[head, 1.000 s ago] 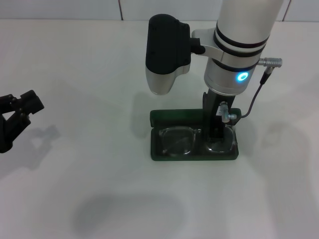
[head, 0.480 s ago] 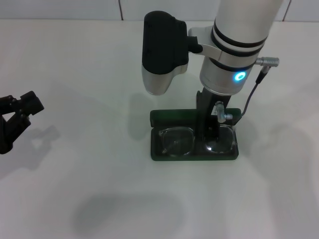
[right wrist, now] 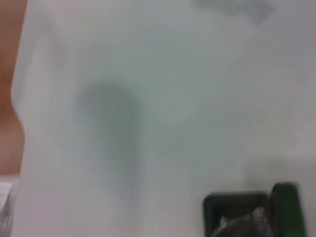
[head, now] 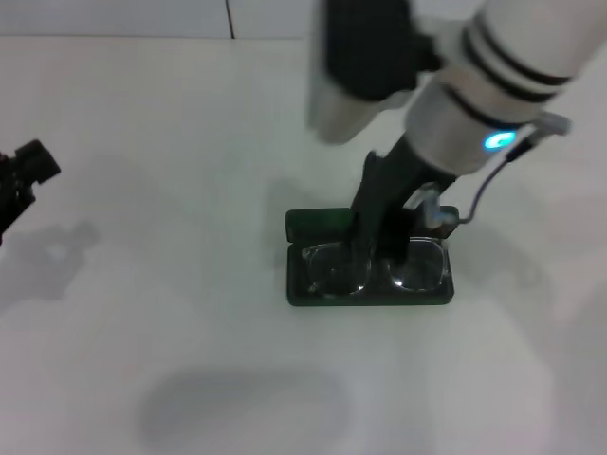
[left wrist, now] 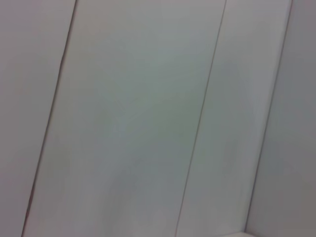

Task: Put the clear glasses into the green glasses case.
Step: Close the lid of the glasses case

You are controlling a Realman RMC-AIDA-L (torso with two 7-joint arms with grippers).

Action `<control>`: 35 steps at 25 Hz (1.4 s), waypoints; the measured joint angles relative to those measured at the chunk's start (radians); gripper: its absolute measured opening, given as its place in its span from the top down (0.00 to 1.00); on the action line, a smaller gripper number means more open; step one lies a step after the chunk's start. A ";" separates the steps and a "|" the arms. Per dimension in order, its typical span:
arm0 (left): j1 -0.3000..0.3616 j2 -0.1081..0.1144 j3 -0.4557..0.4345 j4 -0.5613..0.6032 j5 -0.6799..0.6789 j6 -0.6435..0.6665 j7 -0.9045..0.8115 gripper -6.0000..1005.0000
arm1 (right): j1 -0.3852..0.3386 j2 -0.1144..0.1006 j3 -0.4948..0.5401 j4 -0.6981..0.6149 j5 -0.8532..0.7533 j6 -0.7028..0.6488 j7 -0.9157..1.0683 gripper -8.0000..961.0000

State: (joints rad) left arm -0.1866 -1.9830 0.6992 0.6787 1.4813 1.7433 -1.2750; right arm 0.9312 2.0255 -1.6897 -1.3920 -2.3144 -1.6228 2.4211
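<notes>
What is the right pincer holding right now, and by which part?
Nothing. The right pincer is lifting away above the glasses, which lie in the open case.

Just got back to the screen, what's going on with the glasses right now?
The clear glasses are lying in the open green glasses case on the white table. The right gripper is rising above the case, off the glasses. The left gripper is moving at the table's far left edge. The lid has not been closed.
</notes>
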 joint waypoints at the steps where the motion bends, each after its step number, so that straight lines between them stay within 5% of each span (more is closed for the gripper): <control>1: 0.000 0.000 0.000 0.000 0.000 0.000 0.000 0.85 | -0.064 -0.002 0.028 -0.065 0.001 0.001 -0.005 0.92; 8: -0.070 0.013 -0.001 0.004 -0.005 0.001 -0.043 0.85 | -0.407 -0.003 0.156 -0.304 0.114 0.053 -0.128 0.92; 14: -0.122 0.006 0.002 0.004 -0.005 0.006 -0.061 0.85 | -0.643 -0.003 0.372 -0.306 0.366 0.060 -0.358 0.92; 18: -0.130 -0.001 0.007 0.004 -0.003 0.010 -0.061 0.85 | -0.679 -0.002 0.489 -0.209 0.483 0.066 -0.473 0.92; 24: -0.180 -0.026 0.051 -0.006 0.012 0.010 -0.063 0.85 | -0.700 -0.009 0.776 0.115 0.717 0.057 -0.787 0.92; 28: -0.211 -0.069 0.062 -0.008 0.023 0.005 -0.055 0.85 | -0.668 -0.018 1.064 0.392 0.815 -0.022 -0.912 0.92; 31: -0.235 -0.095 0.062 -0.011 0.052 0.001 -0.040 0.85 | -0.666 -0.022 1.205 0.477 0.820 -0.071 -0.950 0.92; 35: -0.261 -0.102 0.062 -0.054 0.078 -0.002 -0.011 0.85 | -0.677 -0.023 1.227 0.504 0.805 -0.109 -0.954 0.92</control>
State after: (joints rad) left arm -0.4479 -2.0849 0.7609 0.6244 1.5589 1.7416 -1.2856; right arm 0.2539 2.0028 -0.4627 -0.8881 -1.5094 -1.7320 1.4674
